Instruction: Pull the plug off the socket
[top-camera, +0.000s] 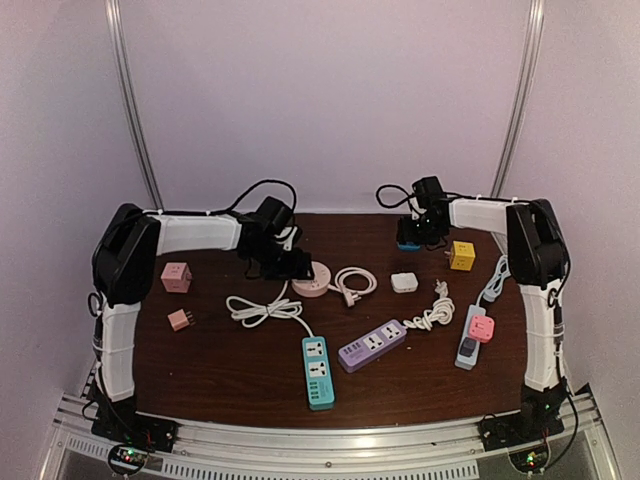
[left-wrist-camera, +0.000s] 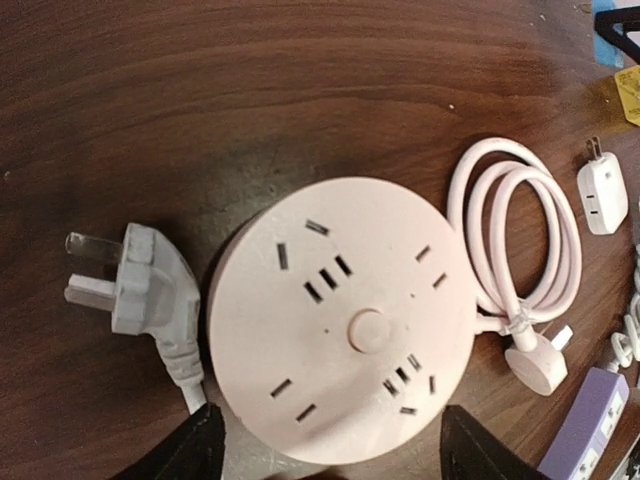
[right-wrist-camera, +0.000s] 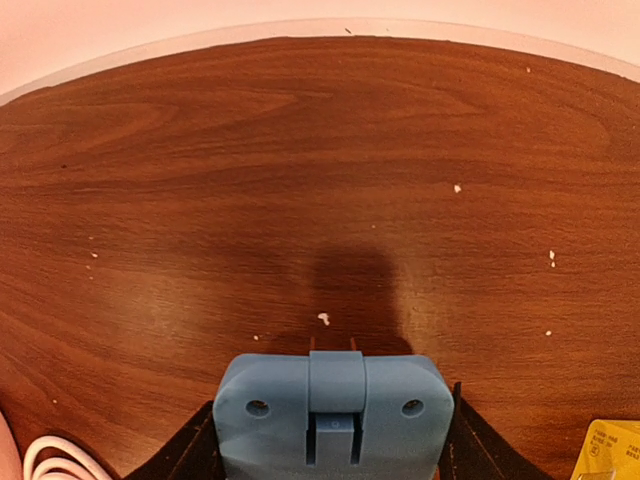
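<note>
Left jaws, tips only, astride pink socket (left-wrist-camera: 340, 340); plug (left-wrist-camera: 150, 285) alongside.

A dark brown wood-grain desk (top-camera: 220, 370) takes up the middle of the scene. Its glossy top carries a soft, pale sheen, and a few pale crumbs (right-wrist-camera: 323, 319) lie near its far edge. Behind it stands a plain pale lilac wall (top-camera: 330, 100). Two silvery metal poles, one left (top-camera: 135, 110) and one right (top-camera: 520, 90), rise slanting from the back corners. A ribbed aluminium rail (top-camera: 330, 440) runs along the near edge.
</note>
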